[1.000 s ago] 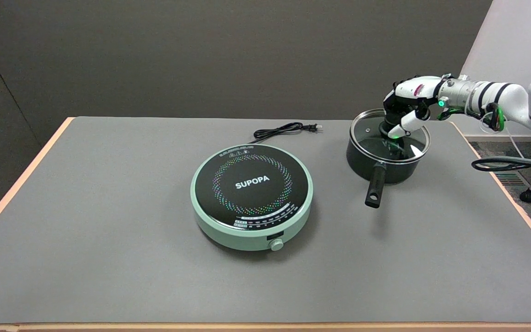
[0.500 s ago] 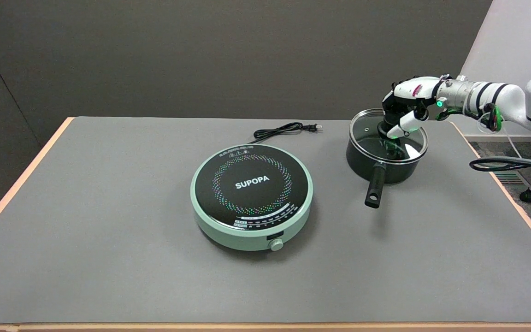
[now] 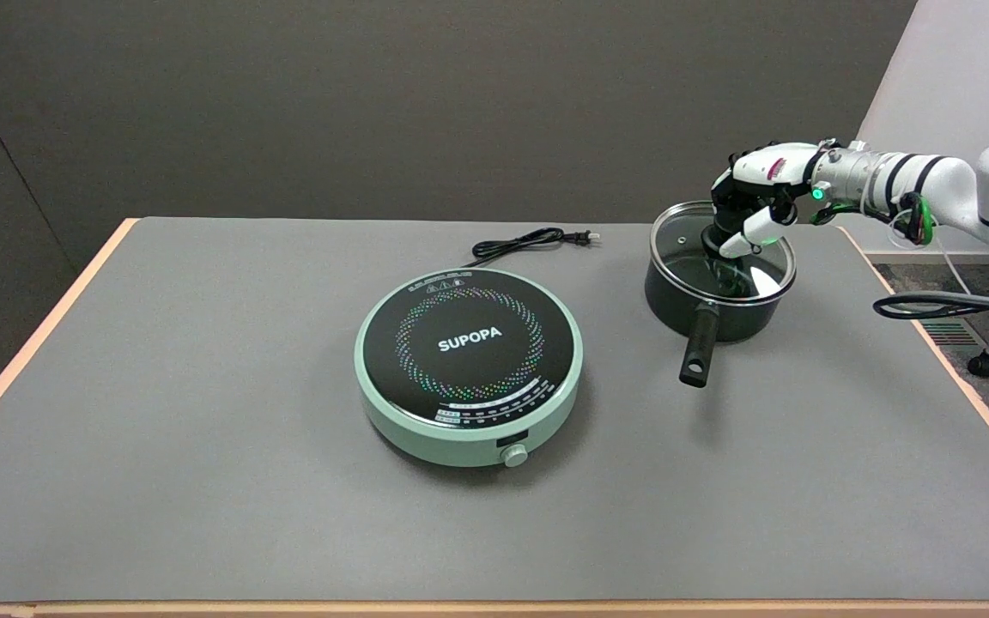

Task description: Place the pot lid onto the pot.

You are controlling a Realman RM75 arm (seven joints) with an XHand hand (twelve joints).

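- At the table's far right, the round glass pot lid (image 3: 685,251) sits on the black long-handled pot (image 3: 700,307), apparently level now where it was tilted a second ago.
- The right hand (image 3: 756,196) pinches the lid's black knob (image 3: 712,238), fingers curled in, not yet let go.
- Judgement: placement near complete; release remains.

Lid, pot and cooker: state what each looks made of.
Lid: clear glass with a shiny metal rim; the pot's inside shows through.
Pot: dark matte walls, probably coated metal; handle looks plastic.
Cooker: pale green body, likely plastic; glossy black top.
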